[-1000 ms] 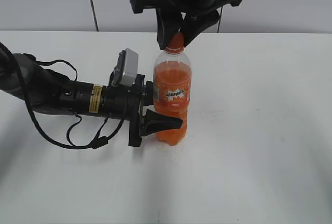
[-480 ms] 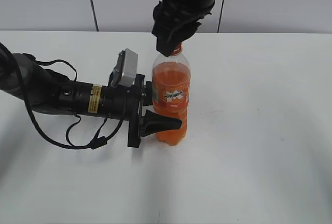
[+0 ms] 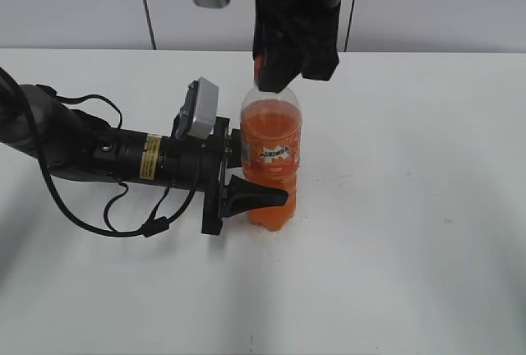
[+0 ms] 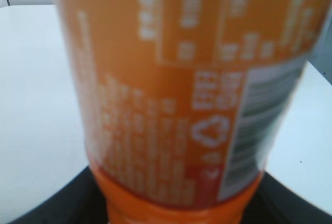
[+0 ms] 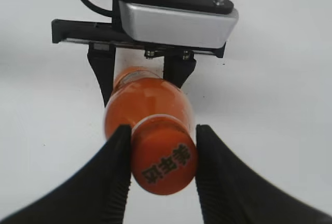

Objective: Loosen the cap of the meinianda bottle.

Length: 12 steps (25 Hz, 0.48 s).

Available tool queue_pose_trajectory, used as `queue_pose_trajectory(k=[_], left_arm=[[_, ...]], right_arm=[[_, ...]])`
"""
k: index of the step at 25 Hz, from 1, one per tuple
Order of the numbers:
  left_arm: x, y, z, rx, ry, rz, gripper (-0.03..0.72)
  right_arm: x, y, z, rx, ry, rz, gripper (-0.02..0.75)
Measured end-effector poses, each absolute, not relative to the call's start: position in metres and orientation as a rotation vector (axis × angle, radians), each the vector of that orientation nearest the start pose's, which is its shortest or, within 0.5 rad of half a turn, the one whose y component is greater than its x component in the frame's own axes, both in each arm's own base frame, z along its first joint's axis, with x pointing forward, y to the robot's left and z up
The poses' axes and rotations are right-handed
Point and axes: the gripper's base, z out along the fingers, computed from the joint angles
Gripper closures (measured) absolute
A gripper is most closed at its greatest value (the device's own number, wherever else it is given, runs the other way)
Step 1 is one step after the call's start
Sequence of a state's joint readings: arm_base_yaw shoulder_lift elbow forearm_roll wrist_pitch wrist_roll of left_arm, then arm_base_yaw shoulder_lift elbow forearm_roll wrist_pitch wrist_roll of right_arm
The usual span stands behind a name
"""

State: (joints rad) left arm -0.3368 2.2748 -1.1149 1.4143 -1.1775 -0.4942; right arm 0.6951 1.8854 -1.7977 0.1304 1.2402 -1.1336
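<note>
The meinianda bottle (image 3: 271, 158) stands upright on the white table, clear plastic with orange liquid and an orange label. My left gripper (image 3: 246, 176) lies on its side and is shut on the bottle's lower body; the left wrist view is filled by the blurred label (image 4: 176, 105). My right gripper (image 3: 275, 76) comes down from above and is shut on the orange cap (image 5: 164, 163), which has dark print on top. In the exterior view the cap is almost wholly hidden by the right gripper's fingers.
The white table (image 3: 411, 232) stretches around the bottle. A grey wall (image 3: 82, 2) runs behind it. The left arm's body and cables (image 3: 82, 154) lie across the left part of the table.
The right gripper has turned about the bottle's axis on the cap, so its body now shows a different side. The bottle and the left gripper have stayed in place.
</note>
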Motion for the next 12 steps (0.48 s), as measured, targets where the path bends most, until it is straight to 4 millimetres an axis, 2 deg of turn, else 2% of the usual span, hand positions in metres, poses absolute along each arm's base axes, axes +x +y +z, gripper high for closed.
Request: queue_pose_trajectory(k=[12], left_arm=[[0.3309,-0.2038,0.0791,1.424,1.385,-1.063,0.293]], right_arm=[[0.3029,0.2673,0.3166,-2.490,1.255,-0.021,0.458]])
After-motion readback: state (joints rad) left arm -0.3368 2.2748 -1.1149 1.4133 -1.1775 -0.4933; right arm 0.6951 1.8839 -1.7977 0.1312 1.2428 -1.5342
